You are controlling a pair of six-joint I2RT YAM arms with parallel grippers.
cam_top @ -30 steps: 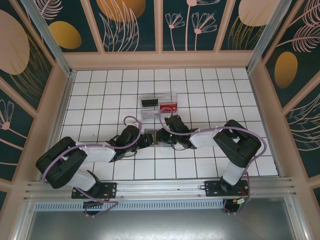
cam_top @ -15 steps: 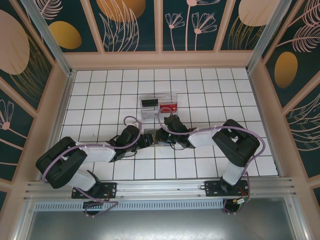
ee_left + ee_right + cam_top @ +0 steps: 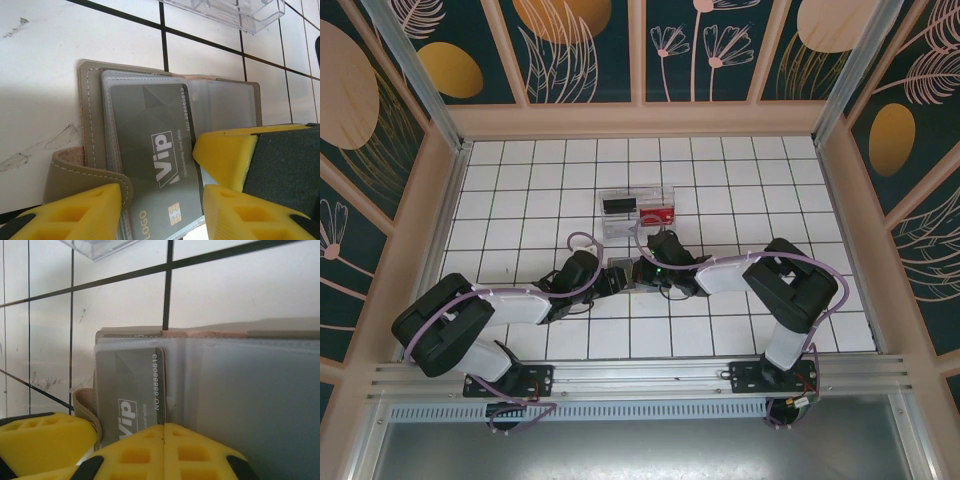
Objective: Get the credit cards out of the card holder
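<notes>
The grey card holder (image 3: 89,105) lies open on the white tiles, its strap tab (image 3: 85,172) curled up at the near left. A grey "VIP" credit card (image 3: 150,135) sits in a clear sleeve on its left panel. My left gripper (image 3: 160,215) is open, one yellow finger over the tab and the other at the card's right side. My right gripper (image 3: 164,432) is shut, its tips together at the right edge of the card (image 3: 127,375). Whether it pinches the card I cannot tell. From above, both grippers (image 3: 617,280) (image 3: 638,272) meet over the holder (image 3: 623,270).
A clear plastic tray (image 3: 638,208) with a black and a red item stands about one tile beyond the holder; its corner is seen as the tray (image 3: 225,10) at the top of the left wrist view. Wooden walls ring the tiled floor.
The right gripper's fingers have closed together at the card's edge. The left arm has not moved.
</notes>
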